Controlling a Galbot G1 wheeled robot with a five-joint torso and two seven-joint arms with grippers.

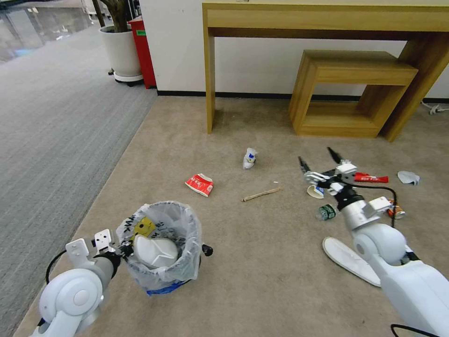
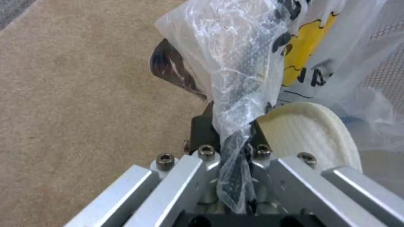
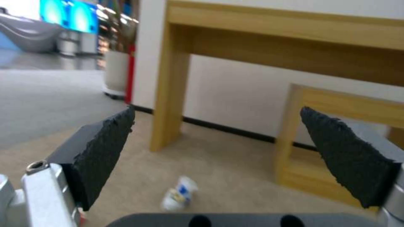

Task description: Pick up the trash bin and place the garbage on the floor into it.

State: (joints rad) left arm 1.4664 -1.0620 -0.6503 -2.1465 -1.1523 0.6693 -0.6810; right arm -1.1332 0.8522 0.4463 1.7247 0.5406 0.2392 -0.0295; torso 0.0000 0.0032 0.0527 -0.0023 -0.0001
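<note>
Trash bin (image 1: 161,243): crinkly translucent plastic liner. Floor (image 1: 262,262): matt short-pile carpet. Right gripper (image 3: 219,148) pads (image 3: 101,154): rough black foam. Desk (image 1: 327,21): smooth wood-look finish.

A: Trash bin (image 1: 161,262)?
B: Upright, bag-lined, one white slipper (image 1: 156,251) inside.
A: Floor (image 1: 262,262)?
B: Beige carpet; red-white carton (image 1: 199,184), wooden stick (image 1: 262,194), crumpled cup (image 1: 249,158), second slipper (image 1: 348,259) scattered.

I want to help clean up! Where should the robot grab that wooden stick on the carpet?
Probably the stick's middle, coming straight down from above. It lies flat and thin on the carpet, so fingers should close across its narrow width.
</note>
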